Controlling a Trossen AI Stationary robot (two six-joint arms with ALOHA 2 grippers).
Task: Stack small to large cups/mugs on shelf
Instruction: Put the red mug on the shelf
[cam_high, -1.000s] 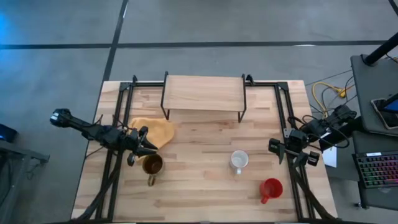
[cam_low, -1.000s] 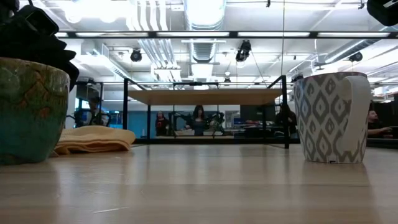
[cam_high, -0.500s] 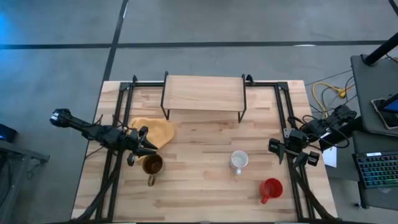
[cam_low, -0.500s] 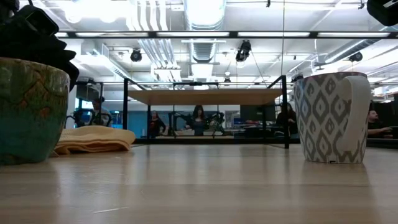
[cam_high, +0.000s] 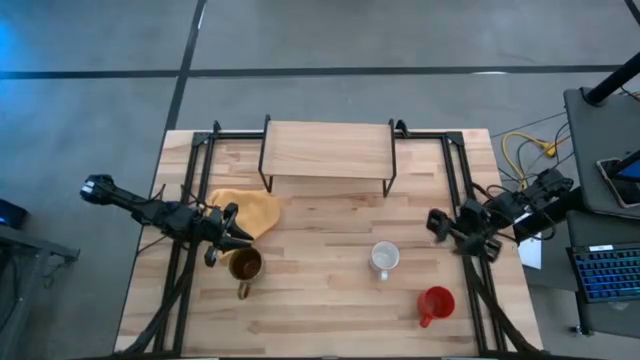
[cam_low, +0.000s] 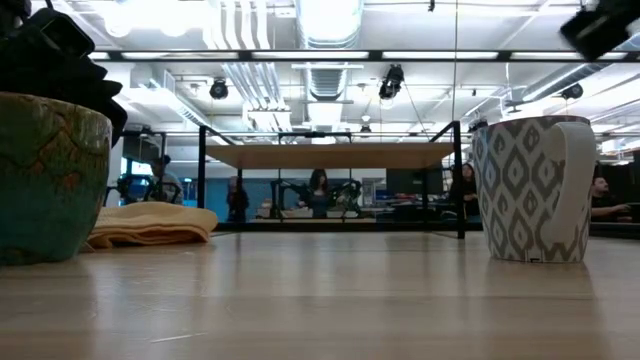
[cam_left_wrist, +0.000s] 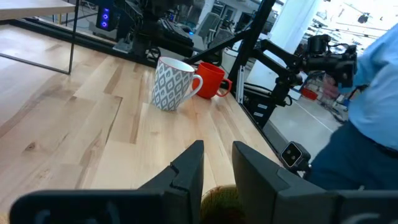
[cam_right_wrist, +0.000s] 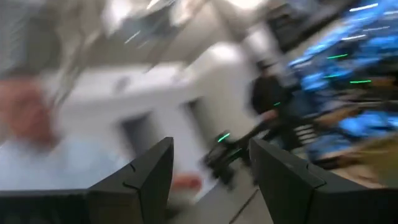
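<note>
The brown-olive mug (cam_high: 245, 265) stands on the table's left half, large at the left of the low view (cam_low: 45, 180). My left gripper (cam_high: 238, 243) hovers above its far rim, fingers close together (cam_left_wrist: 217, 165). The white patterned mug (cam_high: 383, 258) and the red mug (cam_high: 436, 303) stand on the right half, and both show in the left wrist view (cam_left_wrist: 173, 84). The shelf (cam_high: 328, 150) stands on black legs at the far middle, with nothing on it. My right gripper (cam_high: 436, 225) hangs open above the table's right side, holding nothing (cam_right_wrist: 211, 168). My left gripper is nearly shut above the brown-olive mug's rim (cam_left_wrist: 217, 198) at the mug's far-left side. It comes slanting down from the table's left. Neither finger is inside the mug. The mug stands upright with its base on the table (cam_low: 40, 255).
A yellow cloth (cam_high: 250, 210) lies on the table between the brown-olive mug and the shelf. Black frame rails (cam_high: 190, 200) run along the table's left and right sides. A person in a blue shirt (cam_left_wrist: 373, 112) stands beyond the table's near edge.
My right gripper has moved a little toward the table's far edge and turned, and its wrist view is smeared by the motion. My left gripper and all three mugs have kept still.
</note>
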